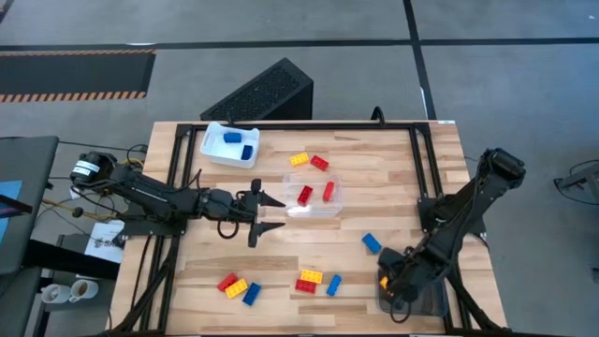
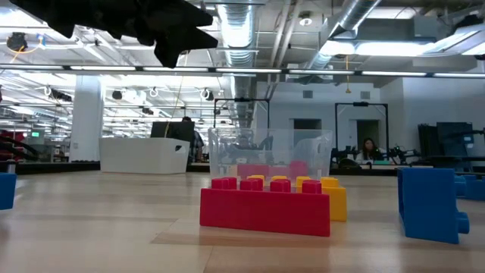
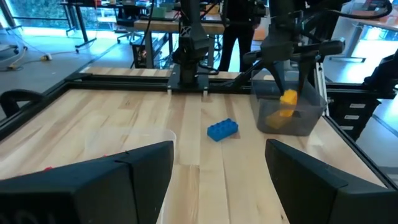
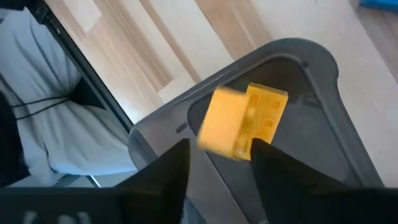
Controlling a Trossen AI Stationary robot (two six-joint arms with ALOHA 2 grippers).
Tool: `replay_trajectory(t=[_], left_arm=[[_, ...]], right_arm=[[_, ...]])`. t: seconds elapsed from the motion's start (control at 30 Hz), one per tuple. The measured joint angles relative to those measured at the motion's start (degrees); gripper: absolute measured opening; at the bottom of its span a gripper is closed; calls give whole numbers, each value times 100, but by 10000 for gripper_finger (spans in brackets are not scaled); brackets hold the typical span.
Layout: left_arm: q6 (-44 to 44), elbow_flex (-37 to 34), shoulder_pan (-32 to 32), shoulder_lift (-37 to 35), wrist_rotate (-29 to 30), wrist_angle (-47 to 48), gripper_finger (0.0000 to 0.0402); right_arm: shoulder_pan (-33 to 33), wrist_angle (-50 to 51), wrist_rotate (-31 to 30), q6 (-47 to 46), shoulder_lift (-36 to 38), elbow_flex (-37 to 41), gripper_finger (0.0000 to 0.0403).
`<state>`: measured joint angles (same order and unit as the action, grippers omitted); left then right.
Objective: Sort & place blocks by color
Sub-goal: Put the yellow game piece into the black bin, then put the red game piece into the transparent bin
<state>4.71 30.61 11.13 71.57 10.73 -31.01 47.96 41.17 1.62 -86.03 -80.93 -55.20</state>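
- The right gripper (image 4: 217, 163) hangs over the grey tray (image 4: 323, 81), at the table corner nearest the right arm's base. A yellow block (image 4: 239, 121) sits just beyond its fingertips, above the tray floor.
- Its fingers stand apart around the block. It looks mid-release, though the blur makes it hard to say whether the block has fully left the fingers, so I cannot tell its state for sure.
- Seen from the left wrist, the same yellow block (image 3: 288, 98) shows at the tray's mouth, with another yellow shape lower in the tray.
- A blue block (image 3: 222, 129) lies on bare wood just beside the grey tray, toward the table's middle.
- Further from the grey tray, at mid-table, a clear tray (image 1: 314, 208) holds two red blocks (image 1: 305, 195).
- The left gripper (image 1: 267, 213) waits with its fingers spread and empty, just on the far side of the clear tray from the grey tray.
- Farthest from the grey tray, a white tray (image 1: 213, 153) holds blue blocks.
- Loose blocks of all three colours still lie along the table's front edge and behind the clear tray.
- Risk: the block may catch a finger, tip against the tray wall and bounce out onto the table.
- Risk: lifting away too early could drag the block out of the tray.
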Motion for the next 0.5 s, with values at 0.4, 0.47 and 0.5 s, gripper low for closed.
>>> replay_trajectory(t=[0.4,0.47,0.5], left_arm=[[-2,0,-105,0,4,76,240],[-2,0,-105,0,4,-15,240],[-2,0,-105,0,4,-46,240]], right_arm=[[-168,47,294,59,0,0,255],[-262,47,251,253,3,0,253],[-315,52,213,363,27,0,251]])
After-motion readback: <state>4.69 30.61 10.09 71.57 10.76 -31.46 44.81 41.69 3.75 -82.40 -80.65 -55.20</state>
